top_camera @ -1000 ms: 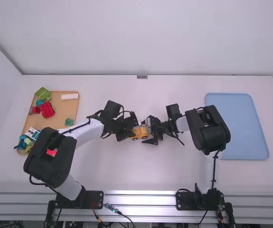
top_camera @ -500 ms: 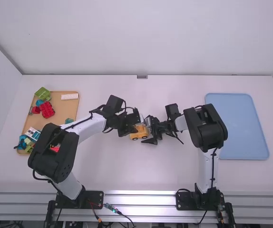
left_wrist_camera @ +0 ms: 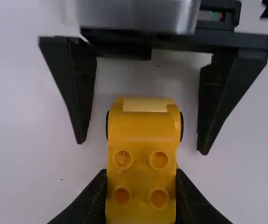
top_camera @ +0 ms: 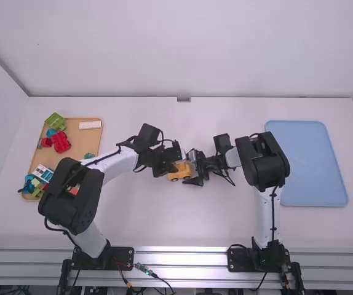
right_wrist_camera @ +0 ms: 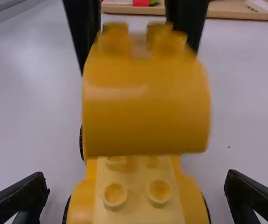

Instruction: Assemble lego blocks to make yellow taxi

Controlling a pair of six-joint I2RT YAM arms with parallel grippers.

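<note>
The right arm (top_camera: 264, 161) has shifted inward; the right gripper (right_wrist_camera: 137, 176) stands spread around the yellow wheeled base (right_wrist_camera: 136, 212). The left gripper (left_wrist_camera: 141, 171) clamps the curved yellow block (right_wrist_camera: 143, 107) over it, presumably for seating.

You're looking at a robotics lab, or a test bay fitted out like one. In the high view, your left arm (top_camera: 112, 169) and right arm (top_camera: 265, 158) stand on black mounting plates along a slotted metal rail (top_camera: 181, 259) at the frame's bottom edge, where you can see loose cables and connectors (top_camera: 142, 269) in the open. Plain pale walls (top_camera: 176, 49) close off the top and the left side around your bare white worktop (top_camera: 139, 224). You've got a tan tray (top_camera: 89, 142) of toy blocks (top_camera: 61, 142) at the left and a blue tray (top_camera: 312, 163) at the right, set out like trial materials.
</note>
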